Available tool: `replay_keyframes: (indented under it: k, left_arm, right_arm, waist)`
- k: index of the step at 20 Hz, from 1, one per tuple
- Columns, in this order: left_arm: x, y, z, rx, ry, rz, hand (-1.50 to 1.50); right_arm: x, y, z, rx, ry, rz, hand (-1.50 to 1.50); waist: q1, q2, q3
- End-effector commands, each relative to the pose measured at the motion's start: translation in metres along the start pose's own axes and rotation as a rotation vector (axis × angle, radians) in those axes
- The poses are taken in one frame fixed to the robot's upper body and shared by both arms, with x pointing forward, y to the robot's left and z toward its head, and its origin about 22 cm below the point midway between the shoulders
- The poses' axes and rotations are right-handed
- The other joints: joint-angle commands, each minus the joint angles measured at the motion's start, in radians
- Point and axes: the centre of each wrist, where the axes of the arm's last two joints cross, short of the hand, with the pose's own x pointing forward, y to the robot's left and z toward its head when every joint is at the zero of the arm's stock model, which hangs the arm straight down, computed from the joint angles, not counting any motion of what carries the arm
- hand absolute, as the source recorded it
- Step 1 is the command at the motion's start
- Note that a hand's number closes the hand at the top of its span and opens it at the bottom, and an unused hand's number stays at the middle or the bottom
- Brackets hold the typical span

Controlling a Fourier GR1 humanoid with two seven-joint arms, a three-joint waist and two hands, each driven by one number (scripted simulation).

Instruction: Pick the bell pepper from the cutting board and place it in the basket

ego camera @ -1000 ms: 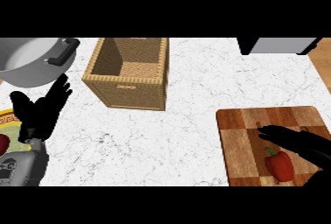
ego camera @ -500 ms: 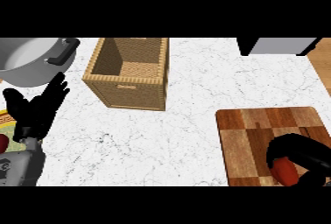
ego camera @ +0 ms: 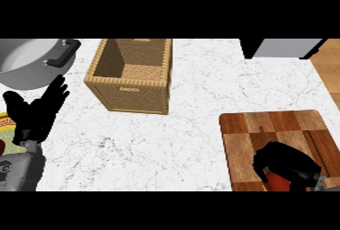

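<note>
A red bell pepper (ego camera: 277, 183) lies on the wooden cutting board (ego camera: 279, 130) at the lower right, mostly hidden. My right hand (ego camera: 287, 165) covers it from above, fingers curled round the pepper. A woven basket (ego camera: 131, 76) stands open at the upper middle of the white marble counter. My left hand (ego camera: 38, 112) rests open at the left edge, fingers pointing up, apart from the basket.
A grey pot (ego camera: 30, 60) with a dark handle sits at the upper left. A patterned plate edge (ego camera: 6, 123) shows behind the left hand. A dark appliance (ego camera: 282, 47) stands at the upper right. Bare marble lies between basket and board.
My right hand has come down over the pepper and curled round it, hiding most of it. The left hand has barely moved.
</note>
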Motion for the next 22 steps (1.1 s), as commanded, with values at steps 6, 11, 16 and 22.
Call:
replay_keyframes:
  k: [6,11,16,22]
  left_arm:
    - [-0.001,0.0,0.0,-0.001,0.005,-0.001,0.0]
    - [-0.001,-0.004,-0.001,-0.009,0.013,0.009,0.0]
    - [-0.004,-0.007,0.001,-0.017,0.013,0.013,0.0]
    - [-0.002,0.001,0.002,-0.004,0.008,0.001,0.0]
  right_arm:
    - [0.119,0.023,-0.106,-0.138,0.017,-0.193,1.5]
    - [0.161,0.025,-0.114,-0.234,-0.011,-0.33,1.5]
    - [0.205,0.014,-0.113,-0.451,-0.081,-0.441,1.5]
    - [0.256,-0.001,-0.104,-0.649,-0.031,-0.513,1.5]
  waist:
    - [0.007,0.003,0.02]
    - [-0.002,0.01,0.033]
    - [0.012,0.002,0.036]
    - [0.002,-0.011,0.025]
